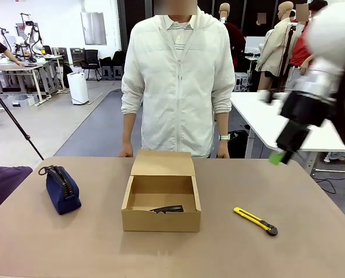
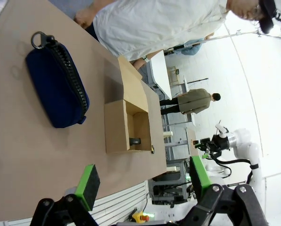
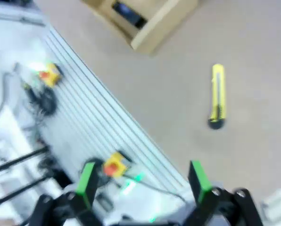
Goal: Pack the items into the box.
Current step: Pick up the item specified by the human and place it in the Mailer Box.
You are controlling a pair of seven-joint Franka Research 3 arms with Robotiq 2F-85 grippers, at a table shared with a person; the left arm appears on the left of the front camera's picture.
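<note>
The tan cardboard box (image 1: 161,220) stands open at the table's middle, its lid flap tilted back toward the person. A slim black object (image 1: 168,209) lies inside it near the front wall. The navy zip pouch (image 1: 62,189) rests on the table to the left, apart from the box. My right gripper (image 1: 279,155) hangs high above the table's right side, blurred. In the left wrist view my left gripper (image 2: 143,181) is open over bare table, with the pouch (image 2: 60,87) and box (image 2: 114,127) beyond. In the right wrist view my right gripper (image 3: 143,181) is open and empty, the box (image 3: 154,33) far off.
A yellow-and-black utility knife (image 1: 255,220) lies on the table right of the box, also blurred in the right wrist view (image 3: 218,96). A person in a white jacket (image 1: 178,81) stands at the far edge, both hands on the table behind the box.
</note>
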